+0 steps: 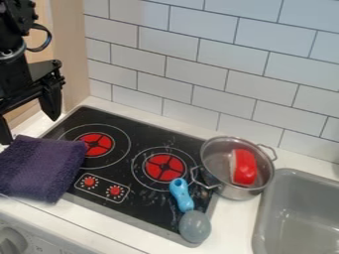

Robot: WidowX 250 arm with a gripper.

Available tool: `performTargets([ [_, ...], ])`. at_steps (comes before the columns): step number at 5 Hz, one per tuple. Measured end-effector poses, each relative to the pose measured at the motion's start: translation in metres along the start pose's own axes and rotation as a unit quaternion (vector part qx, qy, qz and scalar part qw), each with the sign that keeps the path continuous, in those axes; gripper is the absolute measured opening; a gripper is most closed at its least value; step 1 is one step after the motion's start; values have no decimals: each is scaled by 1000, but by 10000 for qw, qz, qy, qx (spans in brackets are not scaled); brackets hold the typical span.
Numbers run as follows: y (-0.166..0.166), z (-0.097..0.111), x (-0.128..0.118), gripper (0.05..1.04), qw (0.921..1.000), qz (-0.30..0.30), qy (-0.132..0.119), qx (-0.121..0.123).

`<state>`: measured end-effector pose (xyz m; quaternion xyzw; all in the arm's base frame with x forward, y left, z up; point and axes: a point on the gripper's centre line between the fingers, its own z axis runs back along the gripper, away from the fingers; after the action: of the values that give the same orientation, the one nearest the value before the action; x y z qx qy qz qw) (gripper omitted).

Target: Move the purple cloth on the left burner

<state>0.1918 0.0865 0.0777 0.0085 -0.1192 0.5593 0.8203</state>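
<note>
Note two fingers (50,101) spread wide, with a broad gap between. Find black gripper (29,130) at left, behind and above upper edge of purple cloth (41,166), near left end of stove (142,191). At lower fingertip, beside upper left part of cloth, cannot tell contact from gap.

Find cloth folded in a thick flat pad, lying partly on counter (96,216), partly over left side of stove. See right corner pointing at left burner (96,144), covering part of outer ring and meeting edge of red centre; leave most of burner bare. See right edge slanting from burner down to front left. Read visible outline as near square; cannot tell long axis, with left side running out of view.

Count one cloth, two burners, including right burner (164,167), and two red knobs (102,186) on stove front. Count one spoon (181,196), blue at handle, grey at head, lying from right burner to front edge of stove. Count one metal pot (242,192) with two handles, at right end of stove, holding one red and white object (245,167). Farther right, count one grey sink (291,173). Behind, note white tiled wall (198,49).
</note>
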Motion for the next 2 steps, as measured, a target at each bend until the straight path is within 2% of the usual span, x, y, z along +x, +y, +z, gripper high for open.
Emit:
performTargets([
  [1, 9, -7, -8, 999, 9998, -6, 135, 147],
  [2, 11, -13, -8, 999, 9994, -124, 165, 289],
])
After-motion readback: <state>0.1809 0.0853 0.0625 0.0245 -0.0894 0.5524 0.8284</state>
